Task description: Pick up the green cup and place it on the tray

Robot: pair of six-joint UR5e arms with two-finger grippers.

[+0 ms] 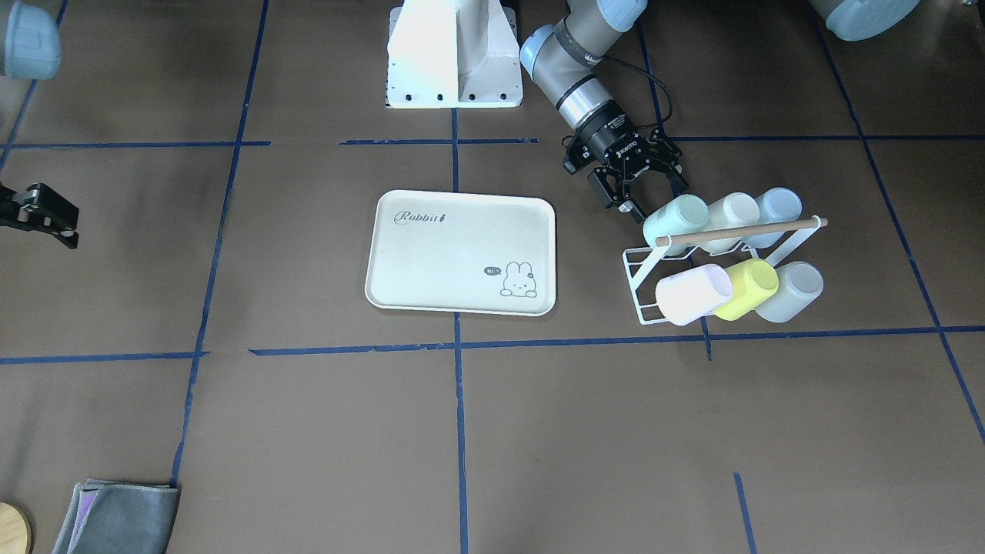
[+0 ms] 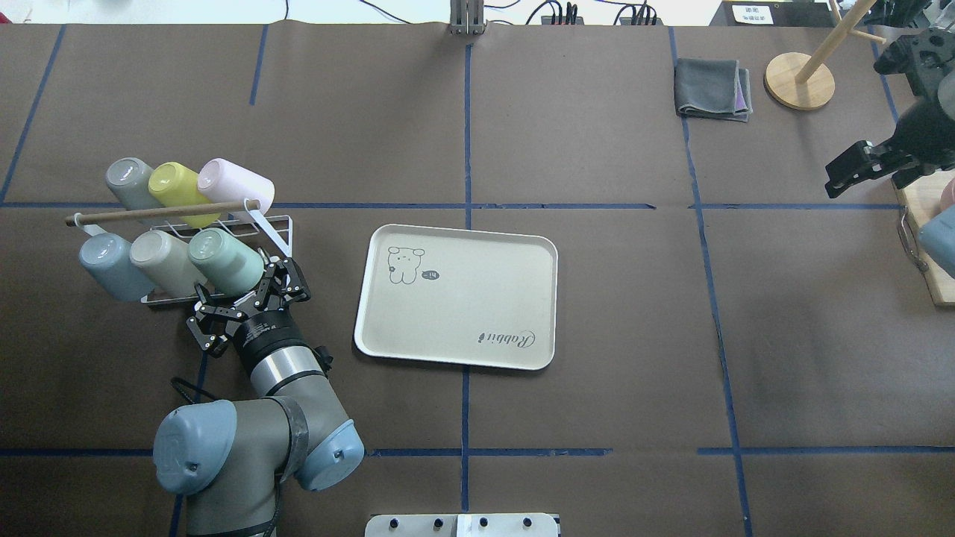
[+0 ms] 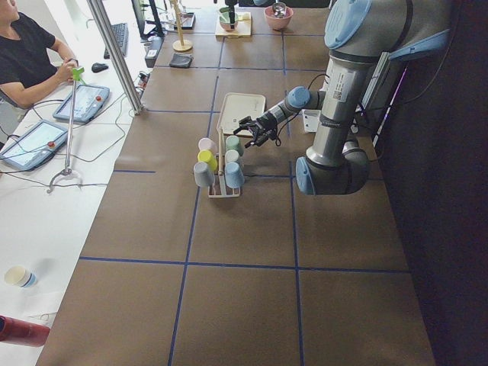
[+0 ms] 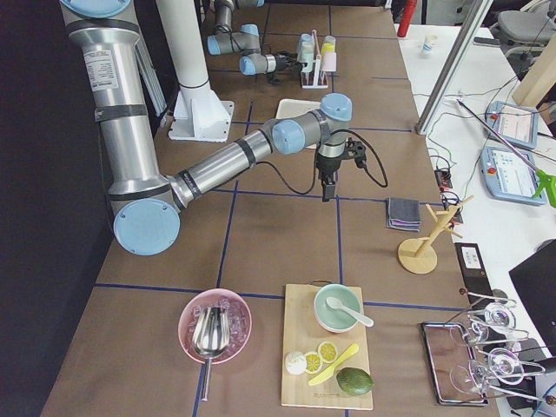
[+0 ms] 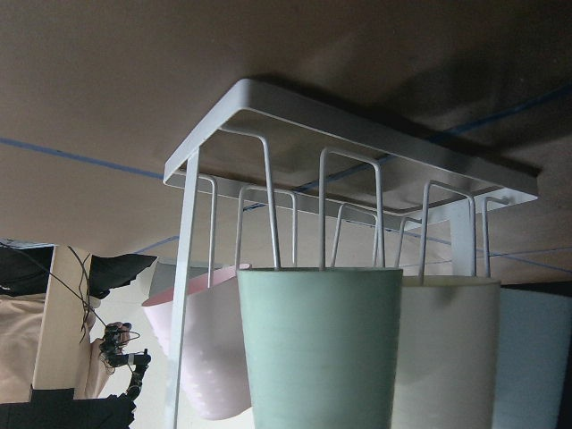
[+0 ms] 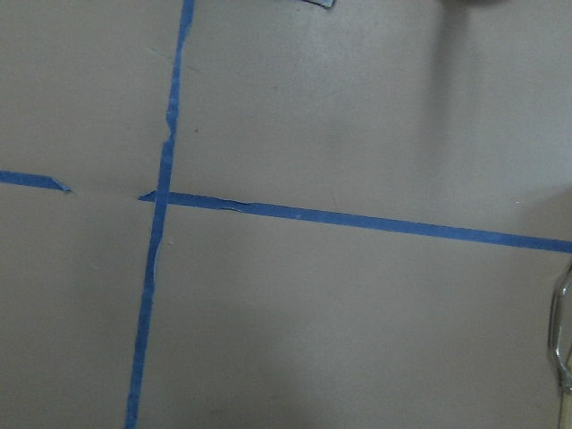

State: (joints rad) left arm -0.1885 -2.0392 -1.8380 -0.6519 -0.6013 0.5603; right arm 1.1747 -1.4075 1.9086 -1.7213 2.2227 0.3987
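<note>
The pale mint-green cup (image 1: 676,219) lies tilted on the white wire rack (image 1: 642,265), at the end of the near row closest to the tray; it also shows in the overhead view (image 2: 224,261) and fills the lower middle of the left wrist view (image 5: 322,349). My left gripper (image 1: 654,200) is open, with its fingers just short of the cup and not closed on it. The cream "Rabbit" tray (image 1: 462,254) lies empty at the table's middle (image 2: 459,313). My right gripper (image 2: 850,171) hangs open and empty far off at the other end of the table.
The rack holds several other cups: cream (image 1: 735,215), pale blue (image 1: 777,206), pink (image 1: 692,294), yellow-green (image 1: 748,288) and grey (image 1: 793,292), under a wooden rod (image 1: 739,231). A folded grey cloth (image 2: 712,89), a wooden stand (image 2: 800,80) and a cutting board (image 2: 929,246) are on the right arm's side.
</note>
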